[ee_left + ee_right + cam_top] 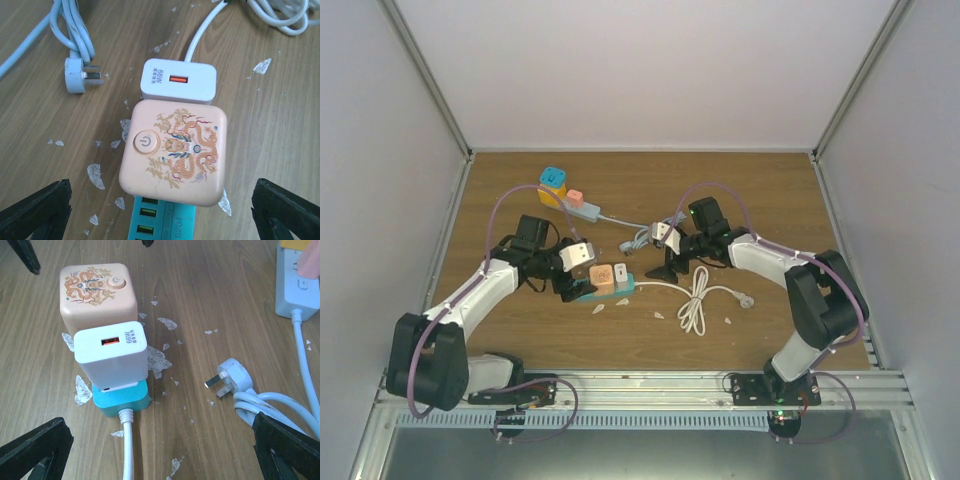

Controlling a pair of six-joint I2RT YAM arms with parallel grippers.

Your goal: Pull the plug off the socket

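Observation:
Another socket, a pale grey-blue power strip point(586, 209), lies at the back left. A yellow-and-blue cube adapter point(552, 185) and a small pink plug point(575, 198) sit on it. The right wrist view shows the strip's end point(292, 287) and the pink plug point(307, 262) at its top right. My left gripper point(563, 284) is open over the socket, a teal strip point(160, 220), its fingers wide on either side. My right gripper point(671, 268) is open and empty, low over the wood near the teal strip's cable end point(122, 397). Neither gripper touches the socket.
The teal strip carries a peach dragon-printed cube point(174, 152) and a white 66W charger point(178, 81). Its white cable lies coiled point(695, 300) to the right. The other socket's pale cable point(638, 238) ends in a loose plug point(230, 380). Paint flecks dot the wood.

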